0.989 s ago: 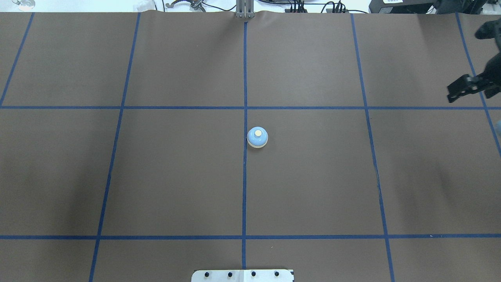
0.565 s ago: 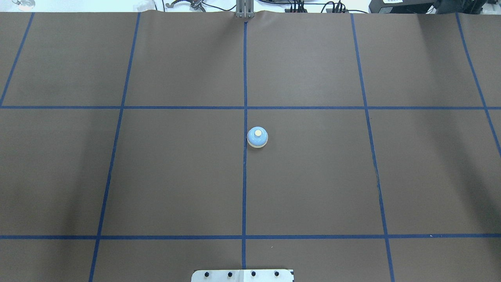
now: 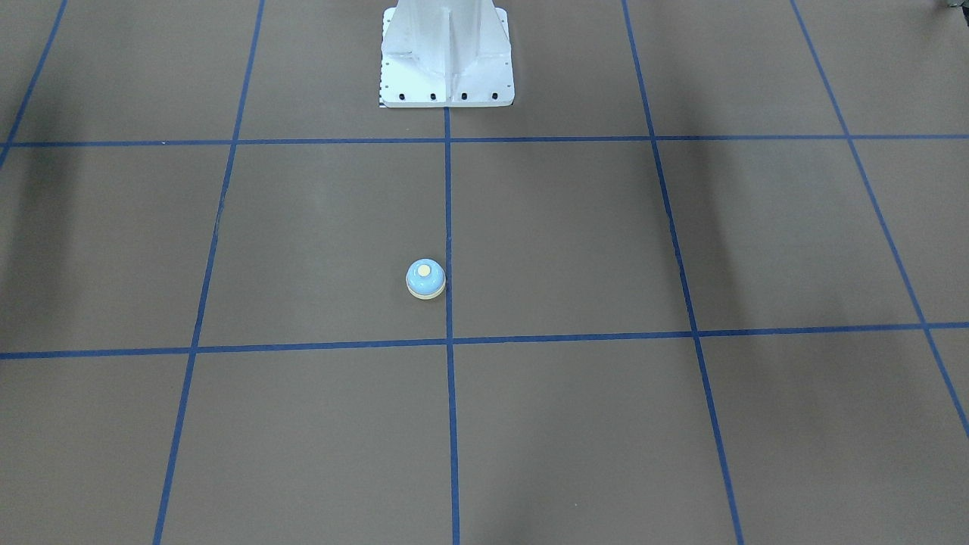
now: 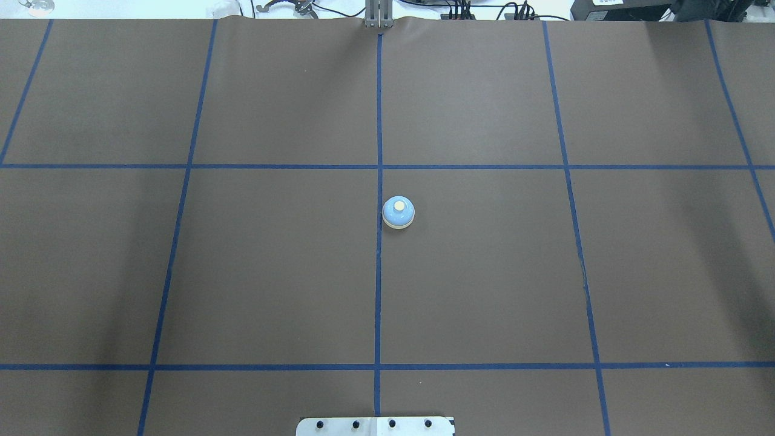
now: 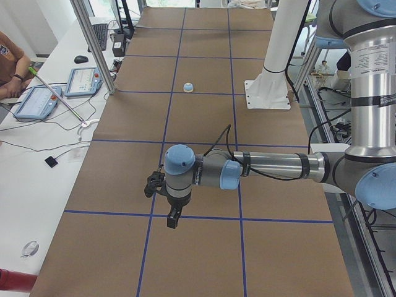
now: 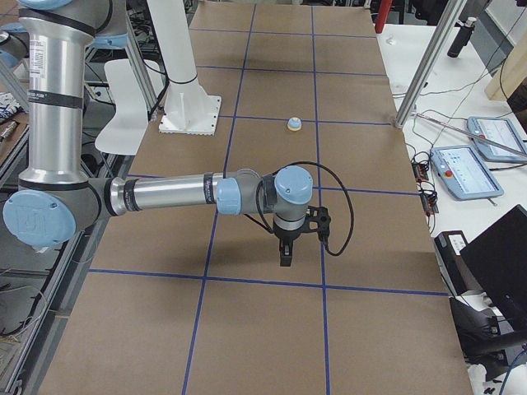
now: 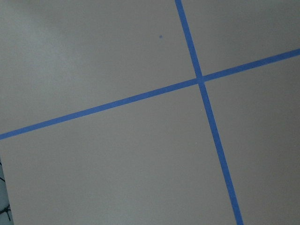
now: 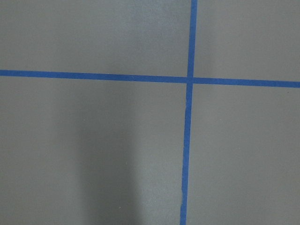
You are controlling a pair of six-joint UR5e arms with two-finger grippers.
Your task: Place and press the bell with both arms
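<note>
The light-blue bell with its cream button stands upright near the middle of the brown table, just right of the centre tape line. It also shows in the front view and small in the left side view and the right side view. My left gripper hangs over the table's left end, far from the bell. My right gripper hangs over the right end, also far from it. Both grippers show only in the side views, so I cannot tell whether they are open or shut. Both wrist views show only bare table and tape.
Blue tape lines divide the brown table into a grid. The white bolted pedestal stands at the robot's edge. Tablets and cables lie on the white benches beside the far edge. An operator's arm rests there.
The right gripper, at the overhead view's right edge one second ago, has moved out of that view. The bell has not moved.
</note>
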